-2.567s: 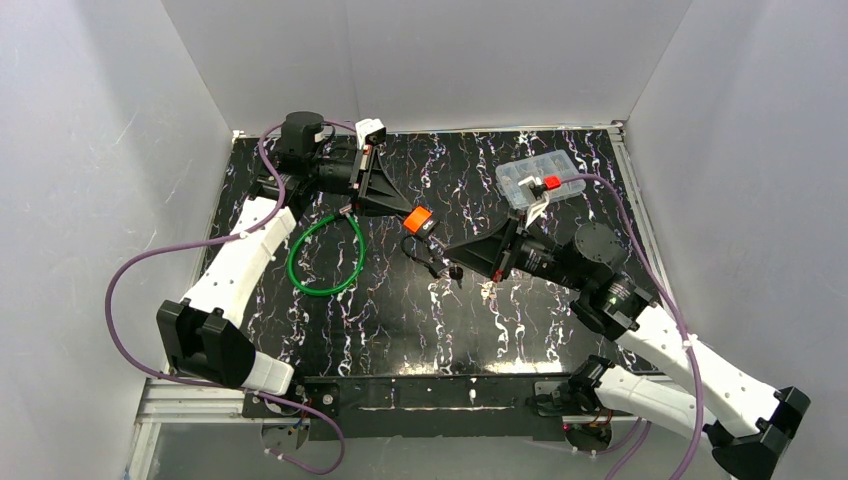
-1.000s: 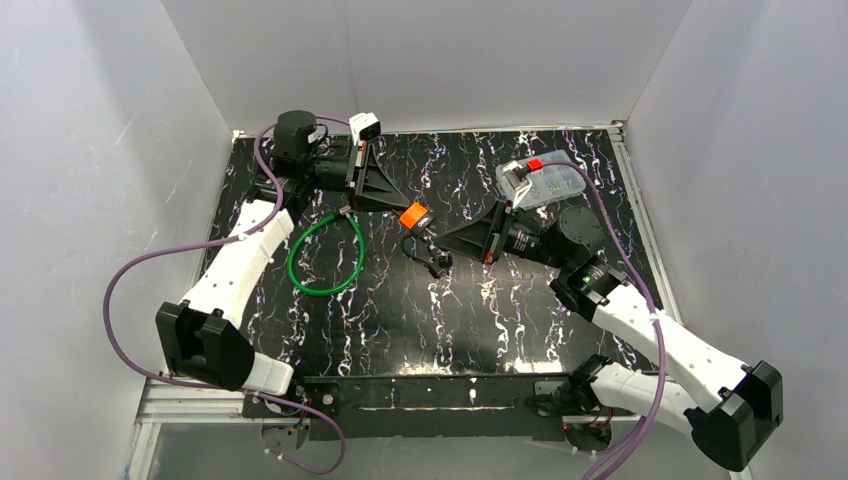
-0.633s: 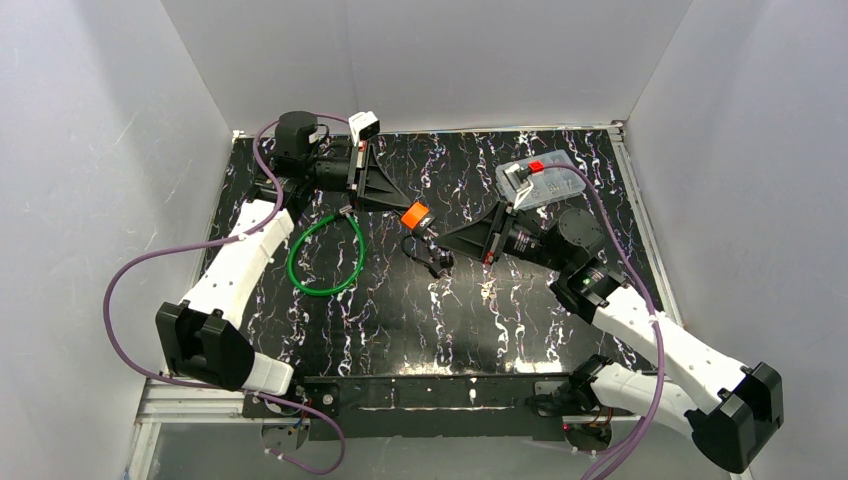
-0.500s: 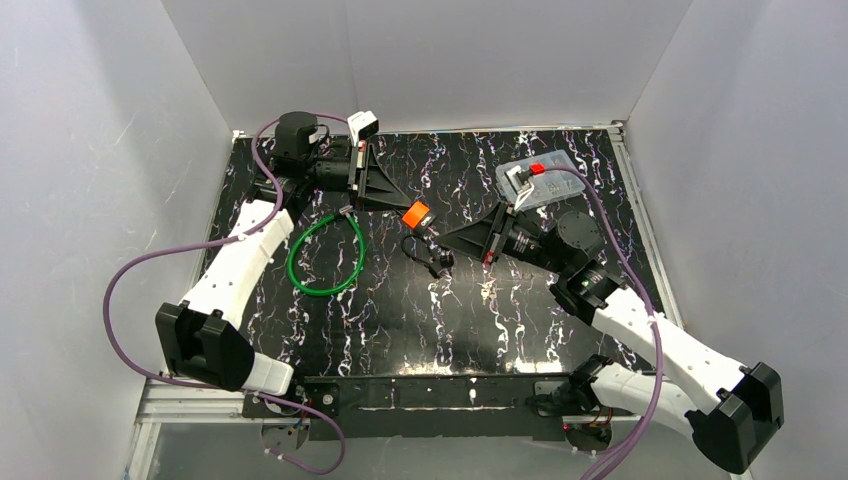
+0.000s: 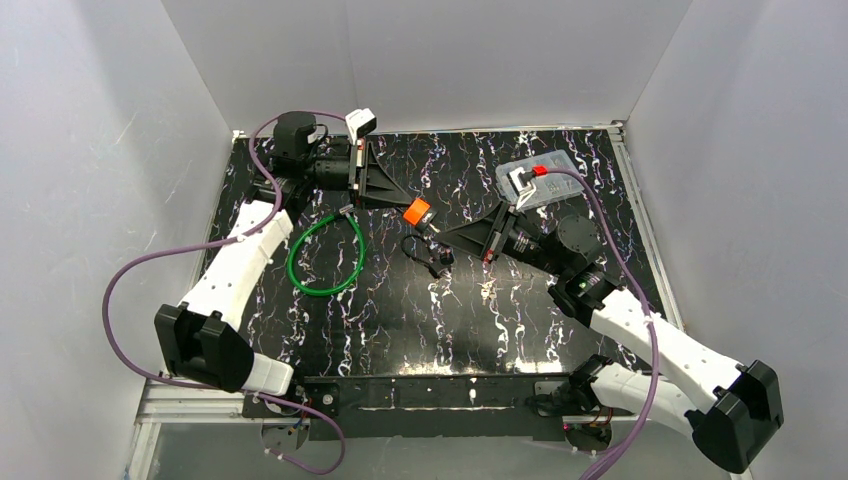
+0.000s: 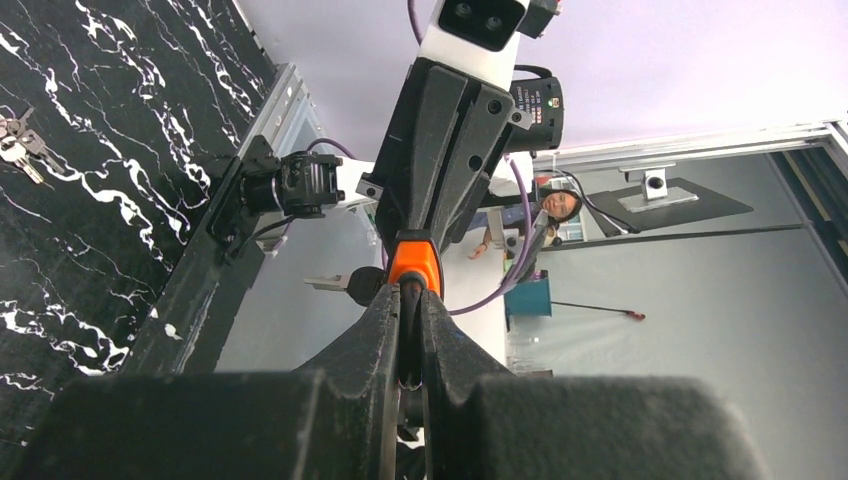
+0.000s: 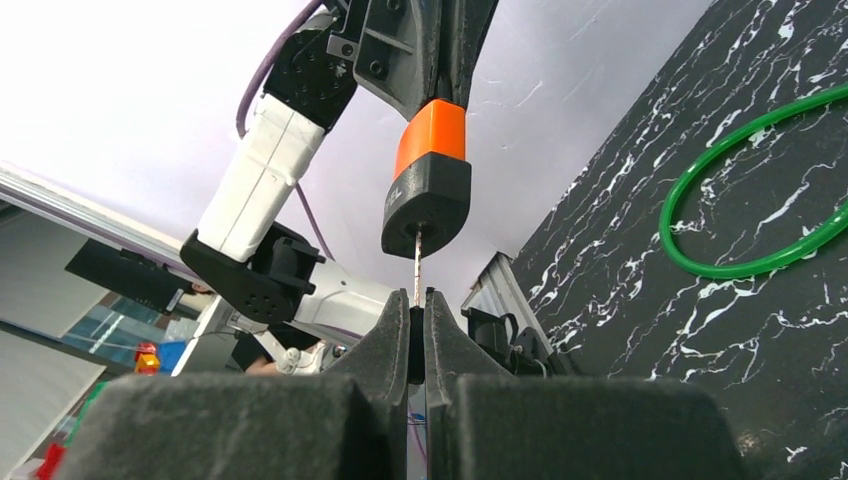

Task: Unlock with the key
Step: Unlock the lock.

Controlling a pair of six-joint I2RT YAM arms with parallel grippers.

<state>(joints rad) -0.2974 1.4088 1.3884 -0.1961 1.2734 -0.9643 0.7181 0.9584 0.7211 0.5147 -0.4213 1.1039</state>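
1. Green cable loop: flat on table, left of ctr.
2. My L gripper: fingers pressed onto orange padlock, held off table, mid-rear.
3. Key: blade in padlock's black base.
4. My R gripper: pinching key.
5. Clear box: rear right.

Nothing legible anywhere - only faint white print on a small label on a black motor housing and on the padlock's black base, too fine to read.
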